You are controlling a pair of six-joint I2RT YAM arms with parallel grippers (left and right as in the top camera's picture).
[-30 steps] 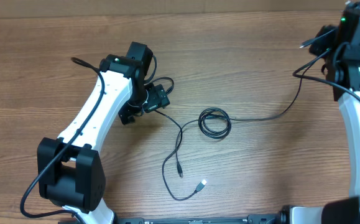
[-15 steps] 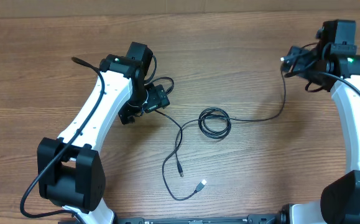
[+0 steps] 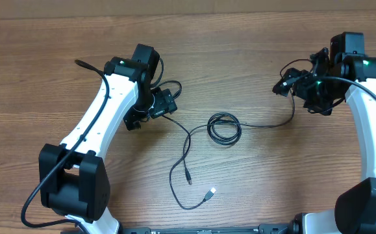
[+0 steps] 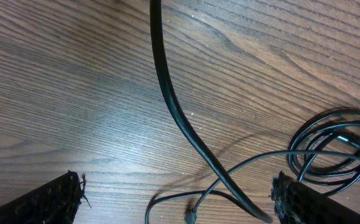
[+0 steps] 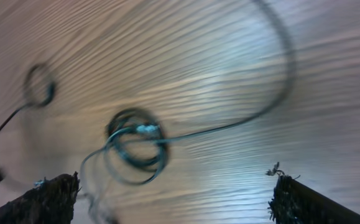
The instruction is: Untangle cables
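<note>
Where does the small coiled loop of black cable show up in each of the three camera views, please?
Overhead: the coiled loop lies just right of the picture's centre.
Left wrist: the coiled loop is at the right edge, in the lower half, partly cut off.
Right wrist: the coiled loop is left of centre, blurred.
Shared landmark: the wood-grain table on which it lies, visible in all three.

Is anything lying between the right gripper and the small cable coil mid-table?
Nothing visible does. Only bare table separates the right gripper from the coil; the coil's own strand trails across that gap toward the gripper.
</note>
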